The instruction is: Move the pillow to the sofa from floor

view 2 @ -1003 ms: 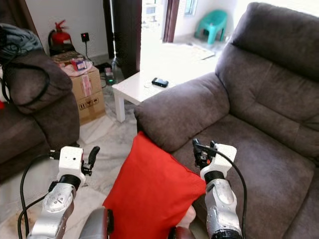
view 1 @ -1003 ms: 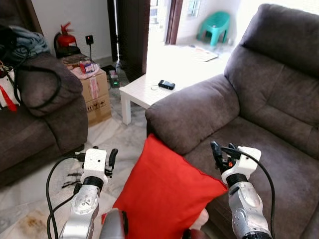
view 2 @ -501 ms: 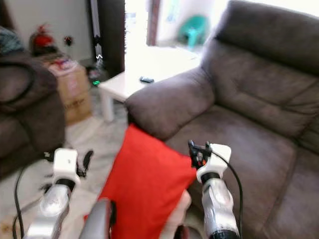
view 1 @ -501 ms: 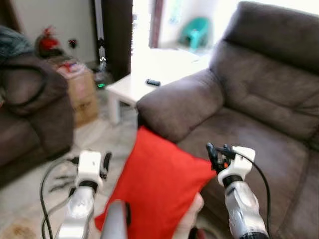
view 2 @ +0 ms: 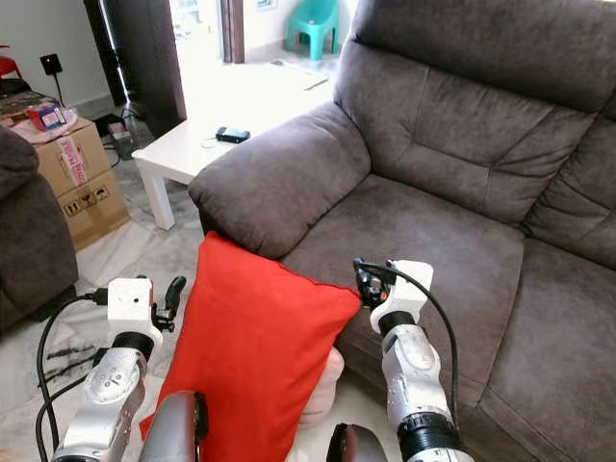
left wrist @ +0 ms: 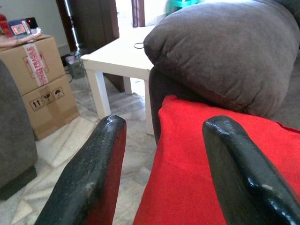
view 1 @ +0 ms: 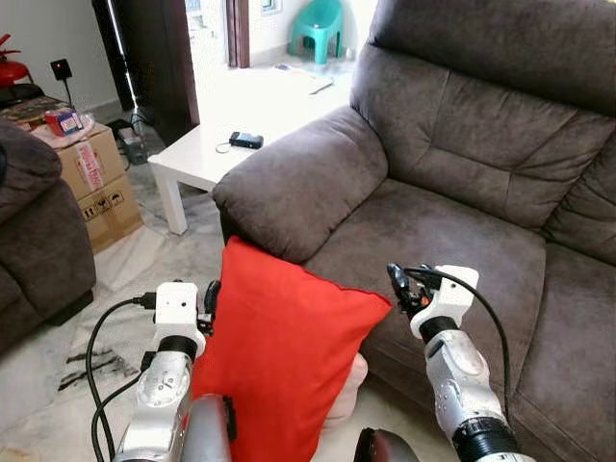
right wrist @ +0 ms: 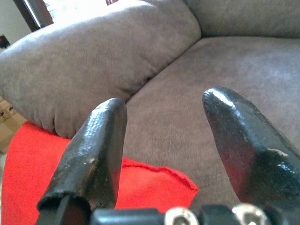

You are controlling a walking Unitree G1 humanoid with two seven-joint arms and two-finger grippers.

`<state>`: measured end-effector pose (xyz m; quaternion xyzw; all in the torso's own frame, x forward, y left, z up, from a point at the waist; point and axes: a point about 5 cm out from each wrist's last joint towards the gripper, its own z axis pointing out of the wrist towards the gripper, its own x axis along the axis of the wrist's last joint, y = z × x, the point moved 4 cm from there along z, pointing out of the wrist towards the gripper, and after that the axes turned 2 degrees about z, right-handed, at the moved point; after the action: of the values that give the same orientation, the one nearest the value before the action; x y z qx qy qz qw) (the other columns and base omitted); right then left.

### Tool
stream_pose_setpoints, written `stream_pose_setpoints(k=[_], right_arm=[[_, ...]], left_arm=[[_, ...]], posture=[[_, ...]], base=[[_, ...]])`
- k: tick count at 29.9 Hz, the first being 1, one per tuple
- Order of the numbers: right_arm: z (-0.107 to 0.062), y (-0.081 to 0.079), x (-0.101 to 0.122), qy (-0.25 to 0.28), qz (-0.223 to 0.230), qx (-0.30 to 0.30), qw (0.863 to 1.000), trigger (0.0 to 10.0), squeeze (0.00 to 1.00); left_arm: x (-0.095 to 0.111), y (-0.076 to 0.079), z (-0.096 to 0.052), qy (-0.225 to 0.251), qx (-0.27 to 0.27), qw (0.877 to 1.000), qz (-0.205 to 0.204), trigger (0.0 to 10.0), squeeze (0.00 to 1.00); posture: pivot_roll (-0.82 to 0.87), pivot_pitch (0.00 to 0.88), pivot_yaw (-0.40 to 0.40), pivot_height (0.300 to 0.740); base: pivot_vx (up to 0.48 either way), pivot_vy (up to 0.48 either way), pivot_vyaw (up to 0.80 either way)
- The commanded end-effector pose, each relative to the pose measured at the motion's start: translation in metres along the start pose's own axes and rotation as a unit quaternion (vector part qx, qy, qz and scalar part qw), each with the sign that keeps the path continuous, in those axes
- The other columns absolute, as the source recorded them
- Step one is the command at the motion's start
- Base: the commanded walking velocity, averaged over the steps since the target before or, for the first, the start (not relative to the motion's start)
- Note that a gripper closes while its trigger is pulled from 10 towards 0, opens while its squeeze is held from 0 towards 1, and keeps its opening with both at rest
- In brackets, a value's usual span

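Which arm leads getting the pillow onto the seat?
Probably right. The right claw is at the pillow corner nearest the sofa seat, fingers open. The left claw sits at its far, floor-side edge.

You see the pillow point(view 1: 284, 361), plain bright red and square, standing tilted on edge, its top corner up at 11 o'clock, just below the armrest point(view 1: 294, 188), and another corner pointing to 3 o'clock over the seat front. The sofa point(view 1: 462, 173) is grey-brown plush, filling the scene from 12 to 4 o'clock, its seat cushion bare.
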<state>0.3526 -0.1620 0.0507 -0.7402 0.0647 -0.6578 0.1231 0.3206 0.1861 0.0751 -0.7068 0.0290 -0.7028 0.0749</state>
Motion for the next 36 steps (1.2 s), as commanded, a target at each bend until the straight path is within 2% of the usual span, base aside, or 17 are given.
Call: stream_pose_setpoints(k=[1, 5, 11, 26, 36], right_arm=[[0.0034, -0.0020, 0.0042, 0.003, -0.006, 0.007, 1.000, 10.0, 0.00], [0.0033, -0.0056, 0.0057, 0.009, -0.008, 0.023, 1.000, 10.0, 0.00], [0.0014, -0.0009, 0.0026, 0.006, -0.004, 0.014, 1.000, 10.0, 0.00], [0.0000, -0.0014, -0.0008, 0.005, -0.002, 0.016, 1.000, 10.0, 0.00], [0.0000, -0.0014, -0.0004, 0.006, 0.003, 0.014, 1.000, 10.0, 0.00]], left_arm=[[-0.0031, -0.0011, -0.0012, -0.008, 0.006, 1.000, -0.001, 10.0, 0.00], [-0.0039, -0.0009, -0.0022, -0.008, 0.006, 1.000, -0.003, 10.0, 0.00], [-0.0045, 0.0015, -0.0018, -0.009, 0.002, 1.000, -0.003, 10.0, 0.00], [-0.0024, 0.0033, 0.0005, -0.007, -0.005, 1.000, -0.002, 10.0, 0.00], [-0.0037, 0.0045, -0.0002, -0.010, -0.003, 1.000, -0.004, 10.0, 0.00]], posture=[[0.08, 0.000, -0.140, 0.599], [0.08, 0.000, -0.142, 0.599], [0.07, 0.000, -0.136, 0.599], [0.08, 0.000, -0.127, 0.599], [0.08, 0.000, -0.131, 0.599]], base=[[0.000, 0.000, 0.00], [0.000, 0.000, 0.60], [0.000, 0.000, 0.67], [0.000, 0.000, 0.00], [0.000, 0.000, 0.54]])
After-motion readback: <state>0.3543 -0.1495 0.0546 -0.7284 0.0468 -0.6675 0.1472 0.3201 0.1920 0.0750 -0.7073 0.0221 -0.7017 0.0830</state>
